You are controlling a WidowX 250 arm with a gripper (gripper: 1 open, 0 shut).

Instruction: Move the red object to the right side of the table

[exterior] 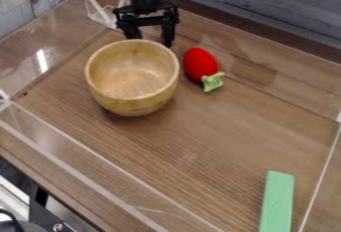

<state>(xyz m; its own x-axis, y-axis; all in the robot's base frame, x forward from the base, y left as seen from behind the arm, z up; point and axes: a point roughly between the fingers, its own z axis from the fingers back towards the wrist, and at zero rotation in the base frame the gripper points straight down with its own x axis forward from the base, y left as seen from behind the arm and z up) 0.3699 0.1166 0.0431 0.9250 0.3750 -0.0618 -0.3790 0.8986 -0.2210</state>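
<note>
Robot test bench, wood-grain table (226, 146) fenced by clear acrylic walls (40, 52), lab-like

A wooden bowl (132, 77), the red object (201, 64) just right of it, and a light-green bar (277, 202) at the near right are borne by the table (200, 146).
</note>
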